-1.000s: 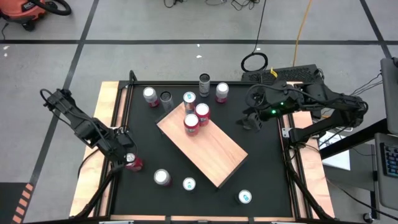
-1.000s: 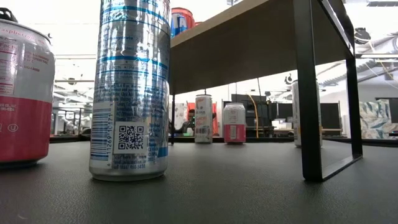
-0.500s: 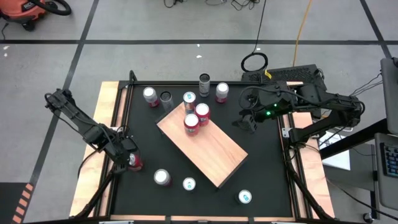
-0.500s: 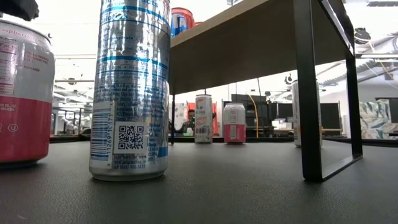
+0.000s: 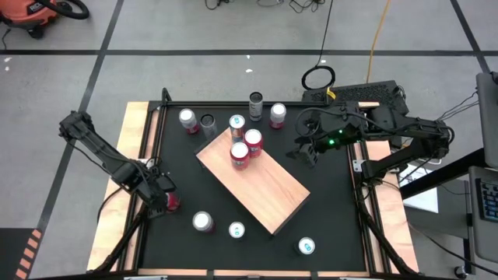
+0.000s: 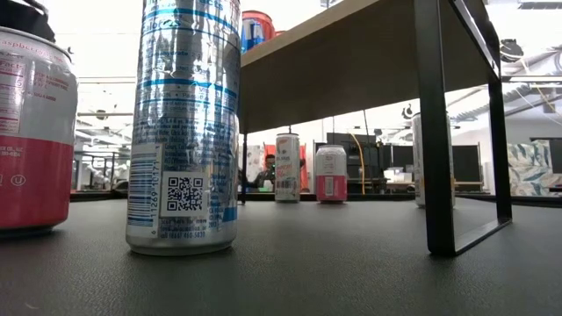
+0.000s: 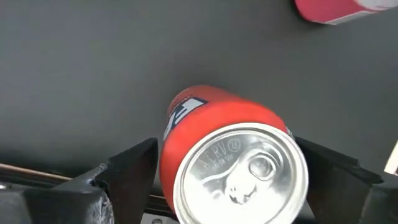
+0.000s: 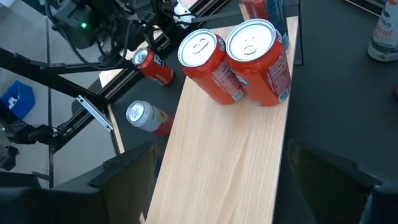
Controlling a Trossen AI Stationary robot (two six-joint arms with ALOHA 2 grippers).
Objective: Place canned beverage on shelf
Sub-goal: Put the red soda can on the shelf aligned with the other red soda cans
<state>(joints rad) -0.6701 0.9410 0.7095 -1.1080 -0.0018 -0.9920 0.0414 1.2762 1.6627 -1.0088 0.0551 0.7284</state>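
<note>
A red can stands upright on the black table near its left edge; it also shows in the high view. My left gripper is open above it, pointing down, with one finger on each side of the can's upper part. The shelf is a pale wood slab lying diagonally mid-table, with three cans standing at its far left end. My right gripper hangs open and empty above the table, right of the shelf, which its wrist view shows. My left gripper comes at the red can from above, pointing down, with its fingers close beside the can's side wall just under the rim. I cannot tell whether they touch it. The can stands on the table.
Loose cans stand along the far edge and near the front edge. A dark cup-like thing stands by the shelf's far corner. The shelf stands on black metal legs.
My left gripper has gone toward the table's near edge and down over the red can, staying open. My right gripper has gone toward the table's left, closer to the shelf. The cans have kept still.
</note>
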